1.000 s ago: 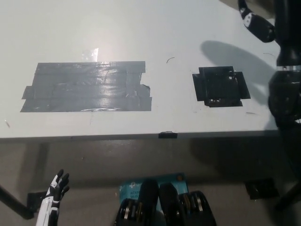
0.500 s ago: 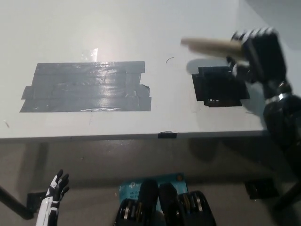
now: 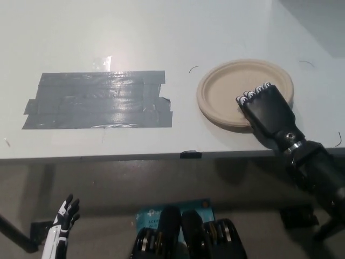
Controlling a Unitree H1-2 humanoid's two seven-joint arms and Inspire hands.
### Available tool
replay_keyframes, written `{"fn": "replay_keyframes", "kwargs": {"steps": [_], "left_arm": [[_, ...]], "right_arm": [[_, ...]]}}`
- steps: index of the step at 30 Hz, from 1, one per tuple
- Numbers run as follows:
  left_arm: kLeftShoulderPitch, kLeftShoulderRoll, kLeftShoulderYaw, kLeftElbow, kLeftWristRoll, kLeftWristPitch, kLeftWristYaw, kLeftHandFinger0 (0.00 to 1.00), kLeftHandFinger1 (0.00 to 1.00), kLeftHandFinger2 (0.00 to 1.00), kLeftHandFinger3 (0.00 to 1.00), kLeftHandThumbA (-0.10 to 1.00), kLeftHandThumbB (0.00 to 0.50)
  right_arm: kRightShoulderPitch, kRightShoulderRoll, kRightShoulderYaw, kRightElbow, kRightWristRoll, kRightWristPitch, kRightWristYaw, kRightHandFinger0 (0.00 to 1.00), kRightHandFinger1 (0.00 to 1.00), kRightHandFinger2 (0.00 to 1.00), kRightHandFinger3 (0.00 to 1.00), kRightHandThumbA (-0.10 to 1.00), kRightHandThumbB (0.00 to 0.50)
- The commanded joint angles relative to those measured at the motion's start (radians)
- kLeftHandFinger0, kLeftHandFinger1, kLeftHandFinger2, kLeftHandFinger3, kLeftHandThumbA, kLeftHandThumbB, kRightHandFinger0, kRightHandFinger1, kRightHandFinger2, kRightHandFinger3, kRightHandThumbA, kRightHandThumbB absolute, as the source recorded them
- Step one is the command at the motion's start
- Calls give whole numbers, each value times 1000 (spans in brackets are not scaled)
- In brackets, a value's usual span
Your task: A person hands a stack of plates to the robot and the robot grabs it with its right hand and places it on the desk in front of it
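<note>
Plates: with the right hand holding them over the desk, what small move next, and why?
Probably lower the right hand and open its fingers: it still holds the plates just above the desk, inside its edge, so setting down and letting go seem left.

Pale desk (image 3: 135,27) with a grey tape patch (image 3: 99,100), soft glare above it, dim grey floor (image 3: 108,186) beneath.

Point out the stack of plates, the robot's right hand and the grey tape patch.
stack of plates (image 3: 221,91), head view: bare inner well.
right hand (image 3: 268,108), head view: back of the hand.
grey tape patch (image 3: 99,100), head view: its middle.
</note>
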Motion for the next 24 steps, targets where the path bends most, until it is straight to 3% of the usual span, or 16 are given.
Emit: {"fn": "replay_keyframes", "kwargs": {"steps": [1,2,3,4,5,6,9,11,12,16,18,24], "left_arm": [[-7,12,7,-13,-10,-43,2,1000,1000,1000,1000,1000,190],[-11,13,6,-10,-9,-48,2,1000,1000,1000,1000,1000,182],[-12,14,7,-8,-10,-50,1,1000,1000,1000,1000,1000,182],[-15,15,7,-6,-10,-49,1,1000,1000,1000,1000,1000,189],[-16,15,8,-6,-10,-48,1,1000,1000,1000,1000,1000,190],[-17,16,8,-6,-11,-47,1,1000,1000,1000,1000,1000,190],[-15,14,10,-8,-7,-46,6,1000,1000,1000,1000,1000,193],[-14,12,11,-9,-10,-43,6,1000,1000,1000,1000,1000,195],[-15,12,11,-9,-12,-40,5,1000,1000,1000,1000,1000,195],[-21,13,13,-5,-22,-39,1,1000,1000,1000,1000,1000,196],[-24,15,14,-3,-27,-37,-3,1000,1000,1000,1000,1000,213],[-26,13,17,-14,-47,-18,-11,1000,1000,1000,1000,1000,219]], "right_arm": [[-11,-14,9,-40,26,-19,203,0,59,277,90,808,99],[13,-31,-44,-142,149,-22,410,250,362,556,341,851,291],[21,-38,-62,-183,195,-16,489,250,362,556,341,851,291],[31,-61,-83,-288,291,29,682,582,672,815,711,832,401],[34,-84,-94,-378,388,80,830,880,978,1000,1000,744,438],[36,-100,-103,-441,457,115,934,1000,1000,1000,1000,717,452],[10,-195,-91,-699,691,303,1265,1000,1000,1000,1000,732,500],[-2,-237,-93,-778,791,325,1320,1000,1000,1000,1000,754,500],[-19,-285,-109,-870,937,370,1379,1000,1000,1000,1000,708,500],[-82,-376,-155,-1055,1228,541,1522,1000,1000,1000,1000,680,500],[-108,-411,-194,-1103,1356,577,1565,1000,1000,1000,1000,684,500],[-107,-470,-289,-1150,1577,510,1590,1000,1000,1000,1000,818,500]]}}
